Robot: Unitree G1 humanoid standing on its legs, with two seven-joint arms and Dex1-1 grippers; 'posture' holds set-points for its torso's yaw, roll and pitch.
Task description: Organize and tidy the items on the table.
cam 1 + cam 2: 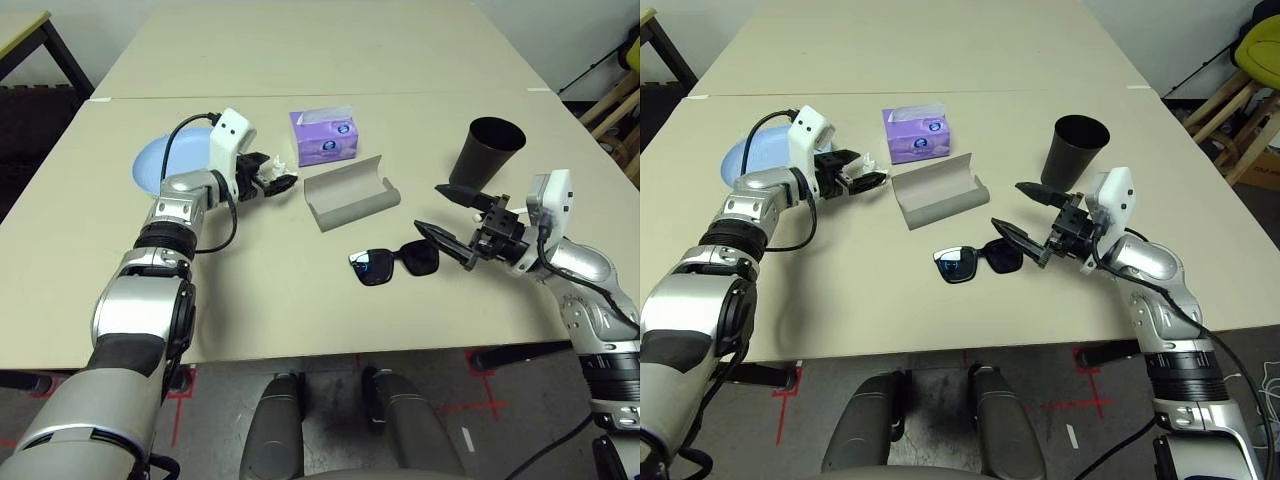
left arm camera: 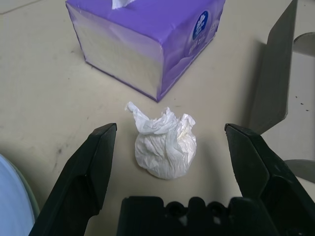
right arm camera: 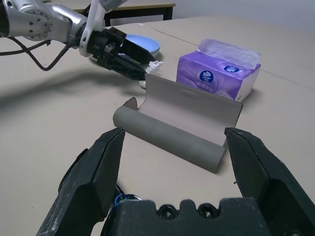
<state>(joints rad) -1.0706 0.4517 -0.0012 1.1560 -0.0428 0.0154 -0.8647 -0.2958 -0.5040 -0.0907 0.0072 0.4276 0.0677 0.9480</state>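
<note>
In the upper left of the head view, the left gripper (image 1: pixel 272 180) hangs low over the table (image 1: pixel 260 290) with its two black fingers spread wide, and the crumpled tissue wad (image 2: pixel 166 146) sits on the table between them, touching neither finger. Just past the wad stands the purple tissue box (image 1: pixel 325 137), and to its right lies the open grey glasses case (image 1: pixel 350 193); behind the left wrist a light blue plate (image 1: pixel 160 163) shows at the frame's left. The step in hand looks like the pickup of the wad: the gripper is lined up around it but has not closed. The next move calls for a slight push forward so the wad sits deeper between the fingers, then a soft squeeze, since the paper will crush and could slip out sideways. On the right of the frame the right gripper (image 1: pixel 452 220) hovers with its fingers equally spread and empty, just beside the black sunglasses (image 1: pixel 395 263), with the black cup (image 1: pixel 487 150) above it toward the upper right.
</note>
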